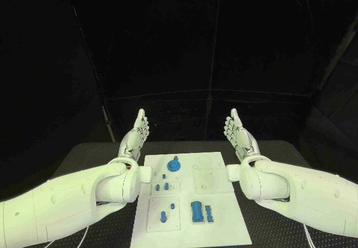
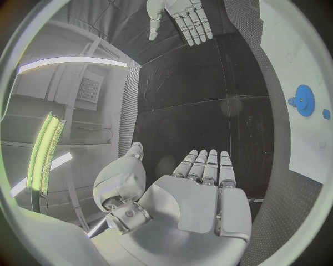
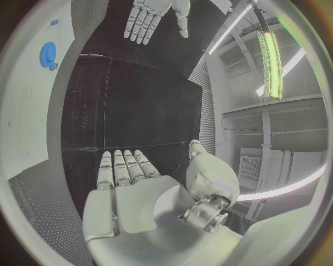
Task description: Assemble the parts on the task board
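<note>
- So, both arms are out in front with the hands raised past the far end of the task board (image 1: 224, 227), one on each side of it, palms facing each other.
- Left hand (image 1: 136, 135) is flat with its fingers straight, pointing away from the robot and lying close side by side. It holds nothing and touches nothing. In the left wrist view you can see the same hand (image 2: 197, 194) with the thumb sticking off to the side, away from the rest.
- Right hand (image 1: 240, 133) is pretty much the mirror of it: stretched out, holding nothing, clear of the board. The right wrist view shows it (image 3: 139, 194) with the fingers straight and the thumb off on its own.
- Each wrist view also catches the other hand across the way: the right hand (image 2: 182, 16) and the left hand (image 3: 149, 15), both spread flat.
- The board lies lengthwise in the middle of the black table (image 1: 89, 155), between the two forearms.
- On the board, a round blue part (image 1: 174, 165) sits near the far end, towards the left side. It's the blue disc at the board's edge in both wrist views too (image 2: 303, 100) (image 3: 48, 55).
- Two small blue pegs (image 1: 162, 186) stand around the middle on the left side, with a tiny one (image 1: 164, 176) just beyond them.
- Nearer the robot there's a long blue block (image 1: 197, 211) with a thinner blue bar (image 1: 209, 213) just beside it on the right.
- Two more small blue pieces (image 1: 165, 214) are on the near left panel.
</note>
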Action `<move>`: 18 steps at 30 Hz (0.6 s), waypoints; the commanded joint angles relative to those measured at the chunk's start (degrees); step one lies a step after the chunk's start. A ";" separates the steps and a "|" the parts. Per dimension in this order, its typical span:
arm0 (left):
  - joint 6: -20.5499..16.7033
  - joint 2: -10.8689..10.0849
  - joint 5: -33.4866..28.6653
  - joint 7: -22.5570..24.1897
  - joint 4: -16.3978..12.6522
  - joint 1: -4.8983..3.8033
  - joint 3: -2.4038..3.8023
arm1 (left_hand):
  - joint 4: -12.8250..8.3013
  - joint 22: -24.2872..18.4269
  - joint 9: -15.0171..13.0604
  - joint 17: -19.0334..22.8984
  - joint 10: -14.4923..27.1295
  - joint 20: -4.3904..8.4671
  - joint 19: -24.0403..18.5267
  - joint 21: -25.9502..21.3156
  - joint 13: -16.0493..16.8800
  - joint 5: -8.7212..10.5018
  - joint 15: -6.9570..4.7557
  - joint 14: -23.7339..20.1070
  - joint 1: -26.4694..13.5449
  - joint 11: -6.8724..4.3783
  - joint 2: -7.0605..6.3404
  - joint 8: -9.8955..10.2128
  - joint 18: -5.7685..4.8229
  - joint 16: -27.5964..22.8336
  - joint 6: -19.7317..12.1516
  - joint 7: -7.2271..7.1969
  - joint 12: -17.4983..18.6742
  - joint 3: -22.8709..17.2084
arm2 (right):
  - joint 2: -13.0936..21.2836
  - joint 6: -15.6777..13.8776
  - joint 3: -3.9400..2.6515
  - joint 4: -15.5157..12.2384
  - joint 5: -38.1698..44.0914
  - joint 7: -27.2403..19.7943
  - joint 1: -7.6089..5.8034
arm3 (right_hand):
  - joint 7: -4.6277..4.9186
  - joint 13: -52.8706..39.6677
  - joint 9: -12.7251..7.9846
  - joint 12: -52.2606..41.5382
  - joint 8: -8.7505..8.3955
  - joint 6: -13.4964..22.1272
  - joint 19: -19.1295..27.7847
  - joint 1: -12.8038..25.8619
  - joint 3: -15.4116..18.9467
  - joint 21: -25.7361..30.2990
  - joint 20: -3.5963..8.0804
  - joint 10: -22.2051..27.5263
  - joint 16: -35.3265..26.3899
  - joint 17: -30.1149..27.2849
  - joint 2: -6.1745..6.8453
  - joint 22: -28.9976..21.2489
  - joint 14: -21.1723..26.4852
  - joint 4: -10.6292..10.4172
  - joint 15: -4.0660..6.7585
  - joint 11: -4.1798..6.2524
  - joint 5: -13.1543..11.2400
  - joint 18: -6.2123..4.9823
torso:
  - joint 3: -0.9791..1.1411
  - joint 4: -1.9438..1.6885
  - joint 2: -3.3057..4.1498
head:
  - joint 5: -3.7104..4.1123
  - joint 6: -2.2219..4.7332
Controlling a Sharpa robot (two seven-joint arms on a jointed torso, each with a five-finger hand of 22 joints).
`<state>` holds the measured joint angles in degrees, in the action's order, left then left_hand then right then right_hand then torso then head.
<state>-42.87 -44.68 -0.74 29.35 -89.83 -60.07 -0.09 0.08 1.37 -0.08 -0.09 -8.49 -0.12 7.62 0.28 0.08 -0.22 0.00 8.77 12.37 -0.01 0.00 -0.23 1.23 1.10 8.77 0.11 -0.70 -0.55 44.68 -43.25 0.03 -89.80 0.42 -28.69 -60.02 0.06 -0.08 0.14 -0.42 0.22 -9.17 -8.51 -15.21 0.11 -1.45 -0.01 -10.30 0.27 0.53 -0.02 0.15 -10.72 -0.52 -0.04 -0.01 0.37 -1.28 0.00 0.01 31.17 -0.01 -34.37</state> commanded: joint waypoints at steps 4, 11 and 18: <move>-1.25 -0.01 0.74 0.45 -0.13 -0.09 0.09 | -0.08 -1.37 0.08 0.09 3.28 0.12 -2.94 -0.28 -0.08 0.22 0.00 -3.47 -4.89 0.01 0.00 0.23 -1.23 -1.10 -3.42 -0.11 0.70 0.55 | 0.01 -0.87 -0.03 -0.16 -0.42 -1.11 -0.14 | -0.06 0.08 -0.14 0.42 -0.22 3.60 3.34 6.04 -0.11 1.45 0.01 4.09 -0.27 -0.53 0.02 -0.15 4.29 0.52 0.04 0.01 -0.37 1.28 | 0.00 -0.01 0.01 | 0.01 -0.01; -1.25 -0.01 0.74 0.45 -0.13 -0.09 0.09 | -0.08 -1.37 0.08 0.09 8.49 0.12 -7.62 -0.28 -0.08 0.22 0.00 -8.77 -12.37 0.01 0.00 0.23 -1.23 -1.10 -8.77 -0.11 0.70 0.55 | 0.01 -0.87 -0.03 -0.16 -0.42 -1.11 -0.14 | -0.06 0.08 -0.14 0.42 -0.22 4.88 8.51 8.32 -0.11 1.45 0.01 5.52 -0.27 -0.53 0.02 -0.15 5.78 0.52 0.04 0.01 -0.37 1.28 | 0.00 -0.01 0.01 | 0.01 -0.01; -1.25 -0.01 0.74 0.45 -0.13 -0.09 0.09 | -0.08 -1.37 0.08 0.09 8.49 0.12 -7.62 -0.28 -0.08 0.22 0.00 -8.77 -12.37 0.01 0.00 0.23 -1.23 -1.10 -8.77 -0.11 0.70 0.55 | 0.01 -0.87 -0.03 -0.16 -0.42 -1.11 -0.14 | -0.06 0.08 -0.14 0.42 -0.22 9.17 8.51 15.21 -0.11 1.45 0.01 10.30 -0.27 -0.53 0.02 -0.15 10.72 0.52 0.04 0.01 -0.37 1.28 | 0.00 -0.01 0.01 | 0.01 -0.01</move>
<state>-43.81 -44.69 -0.69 29.34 -89.85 -60.07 -0.09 -0.01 0.05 -0.06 -0.05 -0.30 0.01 0.30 0.28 0.08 -0.22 0.00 0.22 0.42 0.00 0.02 -0.23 0.33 0.39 0.31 0.00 -0.19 -0.33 44.68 -43.77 0.03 -89.82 -0.10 -28.96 -60.02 -0.03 -0.08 0.08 -0.21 0.23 -0.29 -0.30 -2.70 -0.05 -0.38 0.01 -0.66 0.28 0.06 -0.01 0.09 -0.57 -0.37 0.01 0.00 0.37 -0.39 0.01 0.01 31.18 -0.02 -34.37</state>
